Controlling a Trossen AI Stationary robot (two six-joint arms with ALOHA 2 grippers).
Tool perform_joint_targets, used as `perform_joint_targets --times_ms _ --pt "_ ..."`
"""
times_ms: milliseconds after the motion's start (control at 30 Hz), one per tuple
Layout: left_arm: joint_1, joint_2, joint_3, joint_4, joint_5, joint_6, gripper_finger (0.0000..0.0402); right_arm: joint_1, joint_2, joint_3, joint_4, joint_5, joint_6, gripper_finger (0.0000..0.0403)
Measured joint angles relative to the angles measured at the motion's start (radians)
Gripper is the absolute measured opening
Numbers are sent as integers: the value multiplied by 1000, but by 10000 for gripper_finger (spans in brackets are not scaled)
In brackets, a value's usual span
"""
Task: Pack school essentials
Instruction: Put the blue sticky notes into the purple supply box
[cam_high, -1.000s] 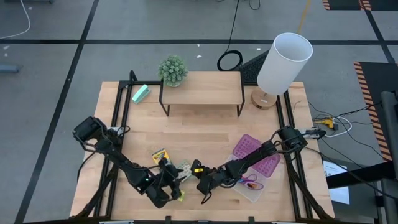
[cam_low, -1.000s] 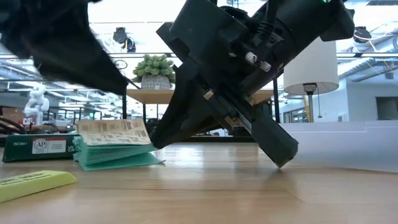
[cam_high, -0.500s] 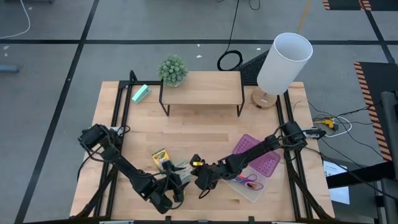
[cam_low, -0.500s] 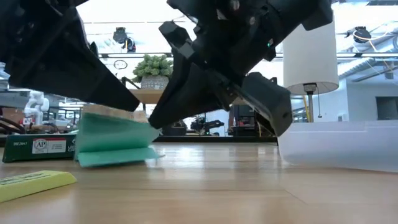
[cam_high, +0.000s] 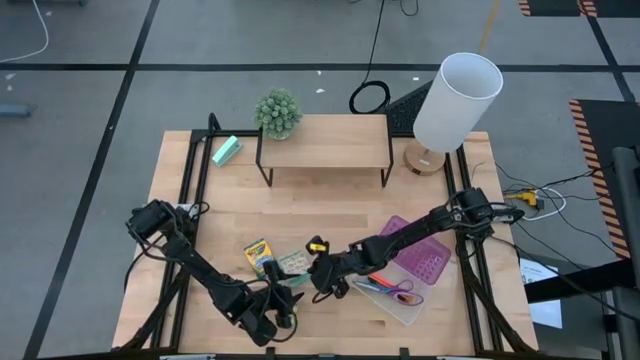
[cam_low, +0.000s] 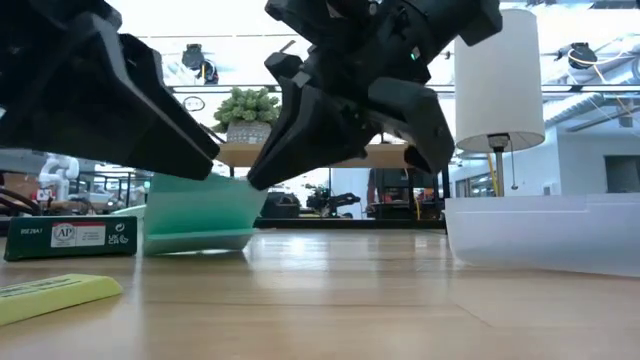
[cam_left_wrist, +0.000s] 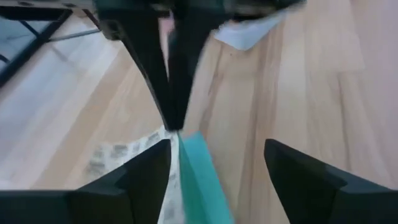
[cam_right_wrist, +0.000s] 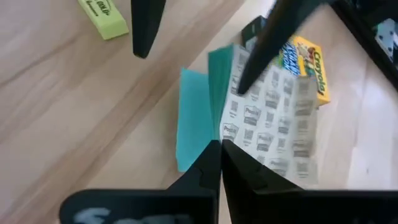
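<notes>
The greenish patterned card pack (cam_high: 291, 264) stands tipped up near the table's front middle, teal side (cam_right_wrist: 193, 118) showing. My right gripper (cam_high: 312, 278) reaches in from the right and is shut on it. My left gripper (cam_high: 283, 300) is open just on the near side of the pack, its fingers (cam_left_wrist: 146, 180) spread around it. The yellow-green crayon box (cam_high: 257, 252) lies flat just left of the pack. Purple-handled scissors (cam_high: 402, 294) lie in the clear box (cam_high: 415, 305). My right gripper pinches the pack's raised edge (cam_right_wrist: 227, 127) between its two shut fingertips (cam_left_wrist: 174, 115). The fingers slant down from the table's right. The pack stands tilted, its lower edge (cam_low: 195, 246) on the table. My left gripper: I cannot tell whether it touches the pack.
A yellow-green eraser (cam_low: 55, 295) lies at the near edge. The purple lid (cam_high: 425, 262) lies beside the clear box at the right. A low wooden shelf (cam_high: 325, 140) with a plant (cam_high: 278, 112), a lamp (cam_high: 450, 100) and a mint-green block (cam_high: 227, 151) stand at the back.
My right gripper has gone toward the far edge and a little left, and up, with the card pack. The pack, which lay flat, now stands tipped up on one edge. My left gripper has drawn back a little toward the near edge.
</notes>
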Motion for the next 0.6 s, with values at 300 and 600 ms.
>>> perform_joint_targets --times_ms 300,600 --pt "0 0 0 -54 -23 67 253 -23 -12 0 -29 -50 47 1" --pt "17 0 0 -114 -43 27 253 -42 -12 0 -33 -53 90 1"
